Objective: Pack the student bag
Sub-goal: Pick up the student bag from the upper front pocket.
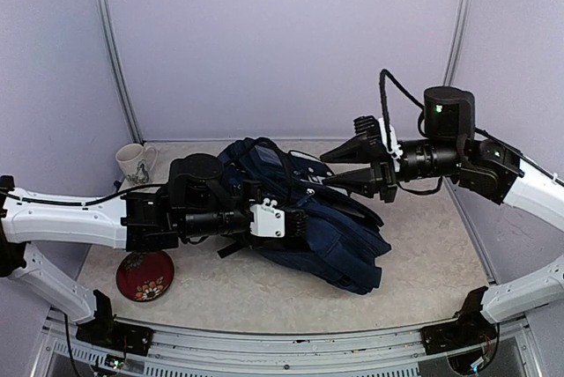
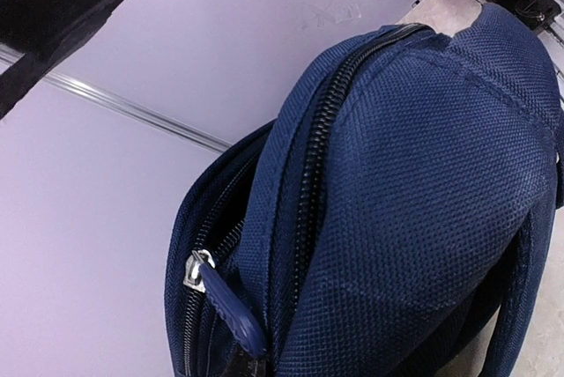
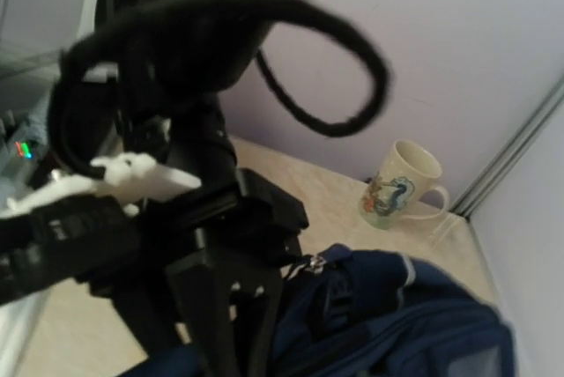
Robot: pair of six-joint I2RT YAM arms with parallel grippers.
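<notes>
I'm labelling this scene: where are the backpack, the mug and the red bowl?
backpack [image 1: 348, 249]: top view, on its navy side panel.
mug [image 1: 130, 163]: top view, on its cream wall.
red bowl [image 1: 145, 273]: top view, on its red surface.

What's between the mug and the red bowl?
The left arm: its white link crosses the stretch between the mug and the red bowl. The top external view shows it.

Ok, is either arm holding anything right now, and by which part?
The left fingers look shut on the navy-blue fabric backpack, near its zipper edge; exact spot hidden. The right fingers stand open, holding nothing.
</notes>
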